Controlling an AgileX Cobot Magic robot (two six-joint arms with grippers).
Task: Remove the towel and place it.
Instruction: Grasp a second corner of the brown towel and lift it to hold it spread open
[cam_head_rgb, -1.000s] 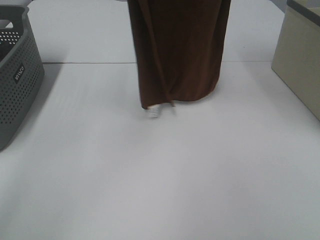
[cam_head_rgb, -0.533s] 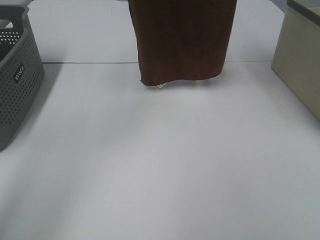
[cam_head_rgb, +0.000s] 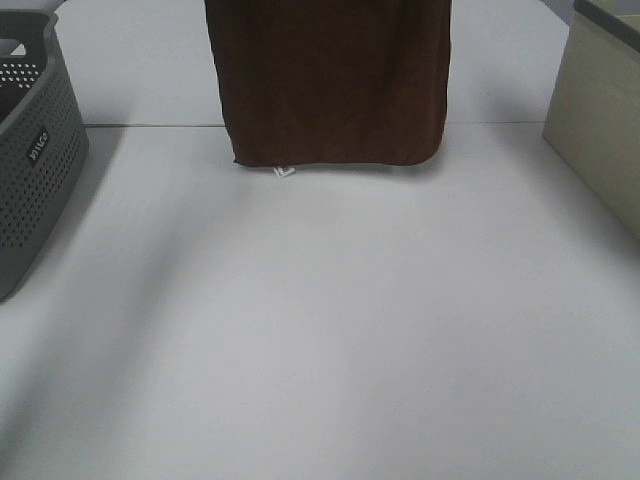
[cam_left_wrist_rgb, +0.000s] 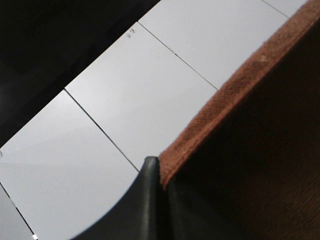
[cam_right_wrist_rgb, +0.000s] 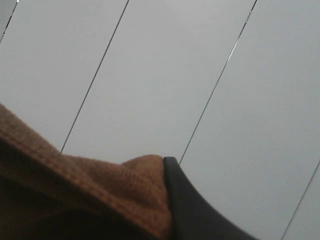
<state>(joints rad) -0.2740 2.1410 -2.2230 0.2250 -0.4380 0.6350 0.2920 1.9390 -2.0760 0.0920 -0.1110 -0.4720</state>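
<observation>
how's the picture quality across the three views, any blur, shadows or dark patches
Exterior high: evenly lit and fairly sharp; the towel reads as a dark mass with little texture, and a soft, broad shadow lies on the table toward the lower left. Left wrist: the towel's edge is lit rust-orange while its face is nearly black. Right wrist: flat grey light, with the towel close and soft-focused.

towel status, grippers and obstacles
Left gripper, right gripper each pinch the towel edge. Towel hangs spread, hem near the table. Grey basket, beige box well aside.
</observation>
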